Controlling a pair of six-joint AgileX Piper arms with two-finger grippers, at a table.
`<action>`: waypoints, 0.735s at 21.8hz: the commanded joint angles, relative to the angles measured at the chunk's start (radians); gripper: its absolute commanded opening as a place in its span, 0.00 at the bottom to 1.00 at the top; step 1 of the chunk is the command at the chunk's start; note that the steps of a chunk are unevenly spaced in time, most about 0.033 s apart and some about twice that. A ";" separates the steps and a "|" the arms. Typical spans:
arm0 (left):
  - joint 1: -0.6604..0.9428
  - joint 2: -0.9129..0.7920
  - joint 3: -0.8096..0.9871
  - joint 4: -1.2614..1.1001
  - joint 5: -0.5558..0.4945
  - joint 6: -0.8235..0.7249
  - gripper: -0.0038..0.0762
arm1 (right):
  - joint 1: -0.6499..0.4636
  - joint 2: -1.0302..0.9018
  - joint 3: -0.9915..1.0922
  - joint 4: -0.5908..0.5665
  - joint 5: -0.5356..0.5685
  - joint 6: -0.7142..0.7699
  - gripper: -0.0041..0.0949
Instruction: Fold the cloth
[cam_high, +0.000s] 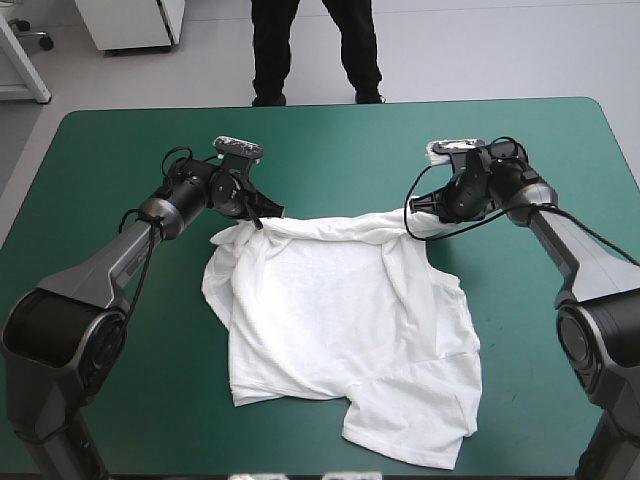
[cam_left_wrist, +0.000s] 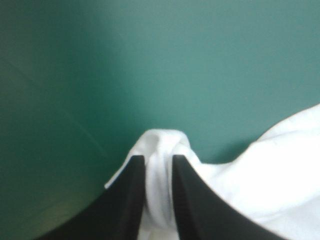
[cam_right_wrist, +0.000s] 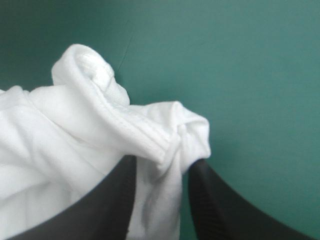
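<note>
Plainly, the white, short-sleeved, thin-fabric T-shirt (cam_high: 340, 330) lies spread but rumpled on the middle of the teal-green-covered table (cam_high: 110, 160). Its far edge is bunched in a line between the two arms, and its near hem sags unevenly toward the table's near edge. The black, fin-fingered left pincer (cam_left_wrist: 158, 159) is opening around a small gathered tuft at the garment's far left corner, its fingers nearly together with the cloth between them. The black, fin-fingered right pincer (cam_right_wrist: 162, 162) is likewise opening around a thicker roll of seamed cloth at the far right corner, with a fold spilling over ahead of its fingers. I judge the shirt light, limp and not fragile. It will likely drape, stretch and slide on the cover rather than hold a shape, and lower layers may drag along unseen. Corner grips like these suit it, though a thick bunch could slip. Taking hold at a hemmed seam, both sides level, seems wisest.
</note>
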 joint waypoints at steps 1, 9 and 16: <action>0.000 -0.041 -0.026 -0.050 -0.025 -0.011 0.56 | -0.006 -0.046 -0.027 0.026 -0.030 -0.020 0.64; 0.000 -0.113 -0.139 0.048 0.177 -0.007 0.86 | -0.006 -0.095 -0.148 0.027 0.072 -0.036 0.59; 0.000 -0.359 -0.143 0.143 0.409 -0.007 0.86 | -0.006 -0.289 -0.165 0.032 0.281 -0.036 0.57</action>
